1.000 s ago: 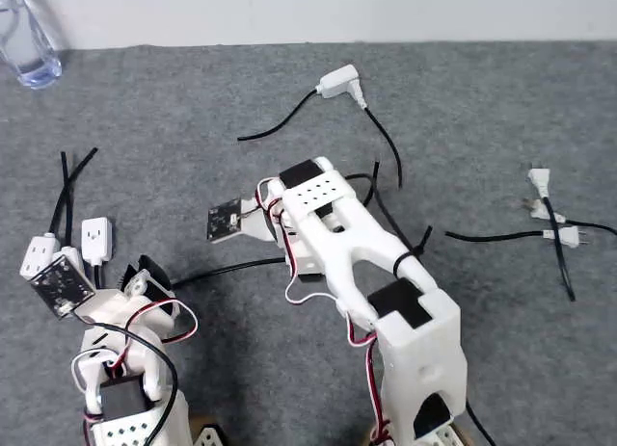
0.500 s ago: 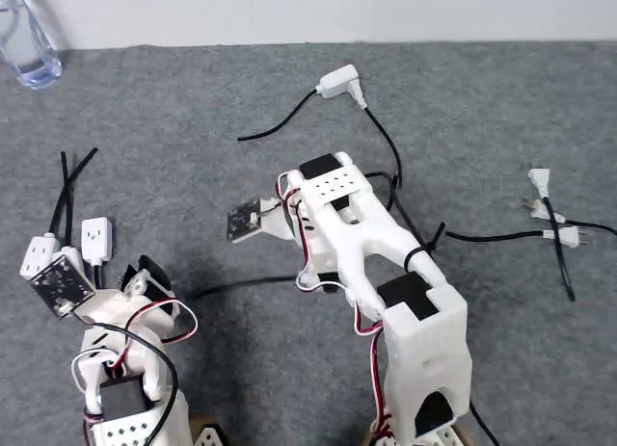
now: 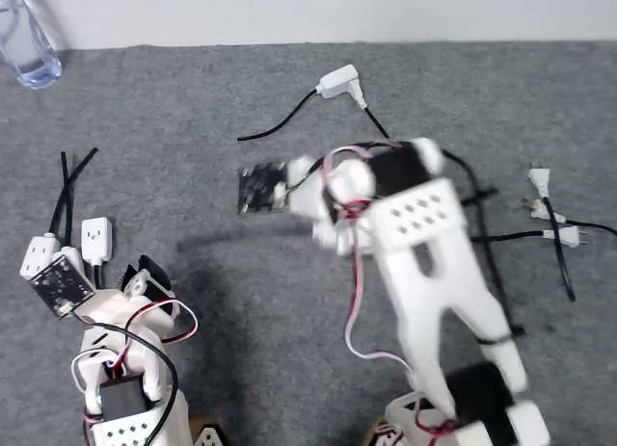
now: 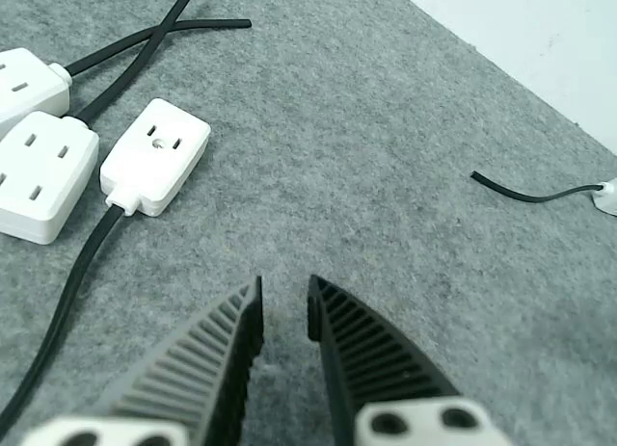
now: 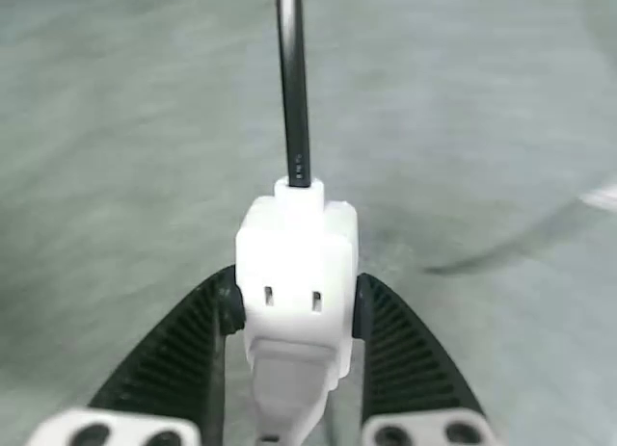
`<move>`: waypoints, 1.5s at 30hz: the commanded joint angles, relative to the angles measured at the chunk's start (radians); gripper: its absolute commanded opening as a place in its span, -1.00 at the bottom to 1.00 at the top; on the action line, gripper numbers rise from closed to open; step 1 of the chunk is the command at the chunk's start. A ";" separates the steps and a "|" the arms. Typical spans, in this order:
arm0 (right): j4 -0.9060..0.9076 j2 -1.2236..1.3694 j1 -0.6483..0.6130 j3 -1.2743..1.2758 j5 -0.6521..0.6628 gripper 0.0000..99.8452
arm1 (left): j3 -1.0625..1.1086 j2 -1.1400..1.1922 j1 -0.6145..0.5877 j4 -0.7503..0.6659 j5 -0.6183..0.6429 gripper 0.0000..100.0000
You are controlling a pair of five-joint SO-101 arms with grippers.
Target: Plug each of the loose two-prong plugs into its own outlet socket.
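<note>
My right gripper (image 5: 294,306) is shut on a white outlet socket (image 5: 296,258) with two slots, whose black cord (image 5: 292,70) runs away from it. In the high view the right arm (image 3: 419,224) stretches over the middle of the mat. A trailing black cord (image 3: 241,236) lies beside the arm. Loose two-prong plugs (image 3: 540,181) (image 3: 569,236) lie at the right edge. White outlet sockets (image 3: 95,238) (image 3: 40,253) lie at the left, just beyond my left gripper (image 4: 284,316). That gripper is shut with only a narrow slit and holds nothing. One of those sockets (image 4: 156,155) sits ahead of it.
Another white socket (image 3: 337,80) with a black cord lies near the far edge of the grey mat (image 3: 174,128). A clear bottle (image 3: 24,46) stands at the far left corner. Black cords (image 3: 72,181) cross beside the left sockets.
The right arm has lifted well up from the mat, carrying the socket and dragging its cord. The left arm has not moved.
</note>
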 commanded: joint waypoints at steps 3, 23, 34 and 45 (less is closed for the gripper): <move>-0.558 -0.068 0.176 0.120 0.051 -0.98 | -0.007 -0.011 -0.005 0.005 -0.009 -0.84; -2.115 0.736 0.282 0.292 0.377 -0.98 | -0.007 -0.009 -0.005 0.006 -0.009 -0.84; -2.114 1.153 0.271 -0.160 0.377 -0.98 | -0.007 -0.009 -0.005 0.006 -0.009 -0.84; -2.250 1.354 0.251 -0.321 0.313 -0.41 | -0.007 -0.011 0.044 0.035 -0.011 -0.84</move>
